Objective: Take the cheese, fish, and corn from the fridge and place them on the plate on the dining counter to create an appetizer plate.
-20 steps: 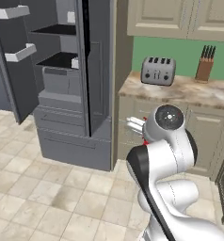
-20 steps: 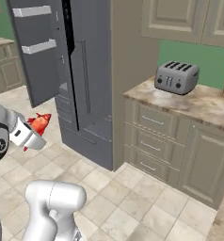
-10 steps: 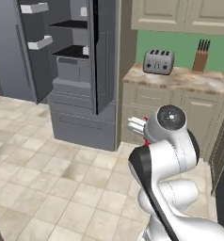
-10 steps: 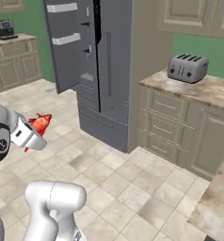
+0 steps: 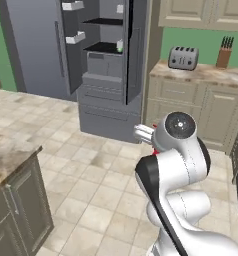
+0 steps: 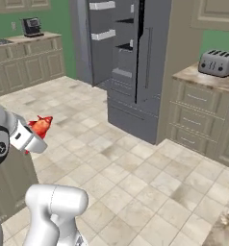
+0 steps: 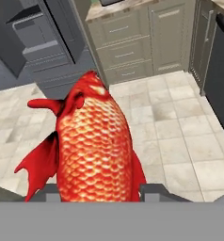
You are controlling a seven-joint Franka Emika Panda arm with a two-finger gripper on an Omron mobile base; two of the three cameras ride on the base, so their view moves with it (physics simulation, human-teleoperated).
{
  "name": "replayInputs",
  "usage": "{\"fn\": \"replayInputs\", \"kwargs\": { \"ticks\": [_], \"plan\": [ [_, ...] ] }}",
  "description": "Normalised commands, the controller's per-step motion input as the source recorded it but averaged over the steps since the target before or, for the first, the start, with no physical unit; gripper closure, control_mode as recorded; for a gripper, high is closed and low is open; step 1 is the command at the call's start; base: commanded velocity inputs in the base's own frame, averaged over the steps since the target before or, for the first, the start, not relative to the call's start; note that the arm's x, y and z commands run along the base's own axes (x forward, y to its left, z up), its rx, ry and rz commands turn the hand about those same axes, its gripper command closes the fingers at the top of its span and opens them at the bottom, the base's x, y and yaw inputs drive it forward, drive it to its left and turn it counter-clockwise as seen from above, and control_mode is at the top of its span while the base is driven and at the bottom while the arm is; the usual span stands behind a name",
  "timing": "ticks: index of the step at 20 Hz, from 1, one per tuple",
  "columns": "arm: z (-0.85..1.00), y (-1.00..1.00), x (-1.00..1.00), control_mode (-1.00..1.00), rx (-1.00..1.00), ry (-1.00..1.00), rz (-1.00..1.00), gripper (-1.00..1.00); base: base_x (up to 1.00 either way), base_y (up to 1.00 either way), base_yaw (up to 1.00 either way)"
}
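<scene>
My gripper [image 7: 100,192] is shut on the red-orange fish [image 7: 92,146], whose tail and fins stick out past the fingers [image 7: 154,190]. From the right base view the fish [image 6: 41,125] is held out at the left, above the tiled floor, in the gripper [image 6: 34,132]. The grey fridge [image 5: 106,75] stands open ahead, and a small green item [image 5: 120,48] sits on one of its shelves. A corner of the beige-brown marbled dining counter [image 5: 11,157] shows at the lower left. The cheese and the plate are out of view.
Right of the fridge, a counter [image 5: 201,75] with beige cabinets carries a toaster [image 5: 184,57] and a knife block [image 5: 222,54]. A coffee machine [image 6: 31,26] stands on a far left counter. Tiled floor [image 6: 135,168] stretches between me and the fridge.
The whole picture has shifted: the base has backed off and turned, so the fridge looks farther away and a marbled counter corner has come in. The fish stays in the gripper.
</scene>
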Motion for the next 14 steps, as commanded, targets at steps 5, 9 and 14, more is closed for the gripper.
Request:
{"fn": "replayInputs", "kwargs": {
  "ticks": [5, 9, 14],
  "plan": [
    [0.00, 0.00, 0.00, 1.00, 0.00, 0.00, 0.00, 1.00, -1.00, 0.85, 0.08],
    [0.00, 0.00, 0.00, 1.00, 0.00, 0.00, 0.00, 1.00, -1.00, 0.65, 0.07],
    [0.00, 0.00, 0.00, 1.00, 0.00, 0.00, 0.00, 1.00, -1.00, 0.56, 0.06]
  ]
}}
